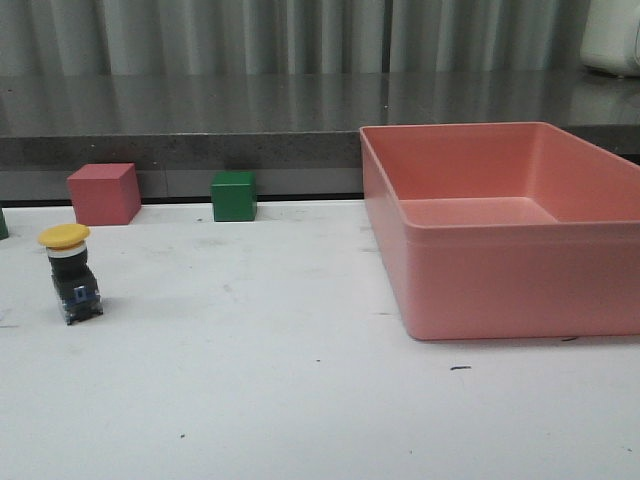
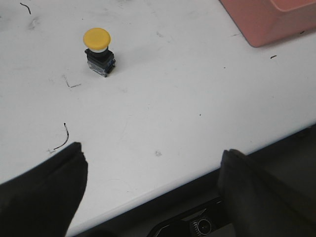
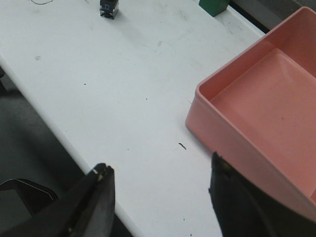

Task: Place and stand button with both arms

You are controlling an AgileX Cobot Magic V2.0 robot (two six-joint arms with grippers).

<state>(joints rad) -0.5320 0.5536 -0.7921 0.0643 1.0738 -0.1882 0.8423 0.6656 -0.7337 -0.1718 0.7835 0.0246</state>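
Note:
The button (image 1: 70,272) stands upright on the white table at the left, yellow cap on top, black body with blue terminals below. It also shows in the left wrist view (image 2: 98,52), and its base shows in the right wrist view (image 3: 109,8). My left gripper (image 2: 153,163) is open and empty above the table's front edge, well short of the button. My right gripper (image 3: 160,180) is open and empty above the front edge, beside the pink bin. Neither arm appears in the front view.
A large pink bin (image 1: 500,290) stands on the right, also showing in the right wrist view (image 3: 237,138). A pink cube (image 1: 103,193) and a green cube (image 1: 234,196) sit at the table's back edge. A dark counter runs behind.

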